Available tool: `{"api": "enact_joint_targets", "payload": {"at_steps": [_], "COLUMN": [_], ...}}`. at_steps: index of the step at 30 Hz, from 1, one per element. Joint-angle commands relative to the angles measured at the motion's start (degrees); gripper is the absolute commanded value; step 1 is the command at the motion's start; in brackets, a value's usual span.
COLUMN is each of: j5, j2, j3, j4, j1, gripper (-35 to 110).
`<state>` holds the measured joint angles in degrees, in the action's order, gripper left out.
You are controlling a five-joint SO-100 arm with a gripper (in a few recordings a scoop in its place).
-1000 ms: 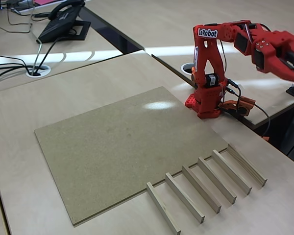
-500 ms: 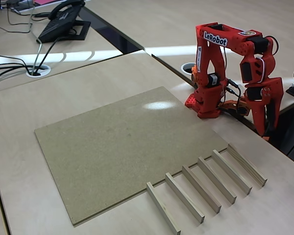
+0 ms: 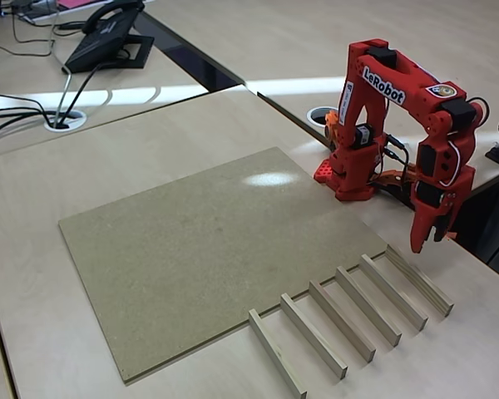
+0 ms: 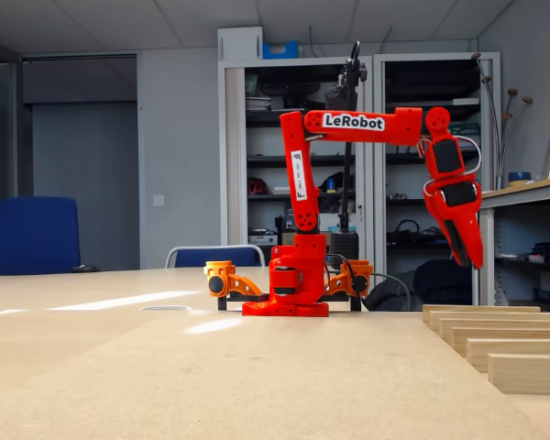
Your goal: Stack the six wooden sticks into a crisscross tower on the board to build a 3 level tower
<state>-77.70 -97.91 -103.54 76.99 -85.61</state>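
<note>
- my end effector [image 3: 424,243] hung over the far stick, holding nothing; it was partly open.
- six wooden sticks [image 3: 349,320] lay on the counter [image 3: 58,357] beside the bare board [image 3: 208,249].
- risk: an off-centre descent might nudge neighbouring sticks.

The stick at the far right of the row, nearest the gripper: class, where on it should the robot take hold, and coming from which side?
Grip the rightmost stick near its middle, coming straight down from above, the fingers across its narrow width. It lies flat on the table, long and thin, so a mid-length hold should keep it level. The gap to its neighbour looks wide enough for one finger. The gripper hangs above its middle.
</note>
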Motion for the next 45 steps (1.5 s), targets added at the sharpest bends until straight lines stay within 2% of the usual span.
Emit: {"api": "enact_joint_targets", "payload": {"at_steps": [1, 37, 41, 45], "j5": [-0.35, 1.67, 1.93, 2.81], "j2": [1.76, 10.46, 10.55, 10.81], "j3": [2.11, -6.42, -8.09, -8.44], "j4": [-0.26, -16.44, -18.72, -19.69], "j1": [-0.26, 2.99, 3.25, 3.78], "gripper": [22, 19, 17, 0]}}
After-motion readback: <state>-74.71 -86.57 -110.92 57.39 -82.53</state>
